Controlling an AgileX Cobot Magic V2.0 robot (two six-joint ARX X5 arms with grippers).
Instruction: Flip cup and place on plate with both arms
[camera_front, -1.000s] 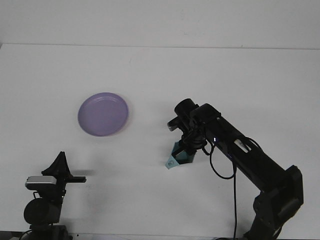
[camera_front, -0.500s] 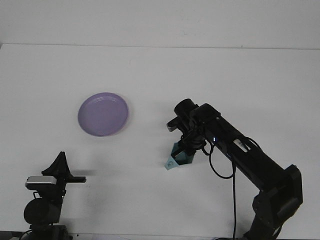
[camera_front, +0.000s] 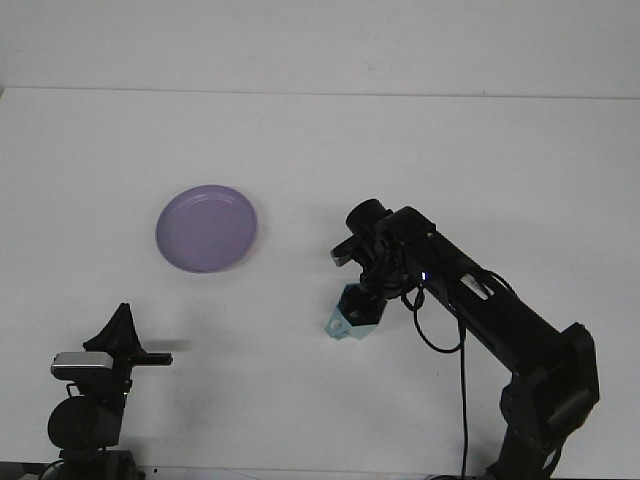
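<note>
Cup (camera_front: 352, 319) clamped in my right pincer (camera_front: 362, 303), tilted, rim down-left, just over surface; plate (camera_front: 206, 228) well apart, up-left; left pincer (camera_front: 150, 358) nearer plate, grip state unclear.

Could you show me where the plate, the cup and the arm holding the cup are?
plate (camera_front: 206, 228), front view, middle of its purple face.
cup (camera_front: 352, 316), front view, its teal side wall.
right gripper (camera_front: 368, 298), front view, at the fingertips on the cup.
</note>
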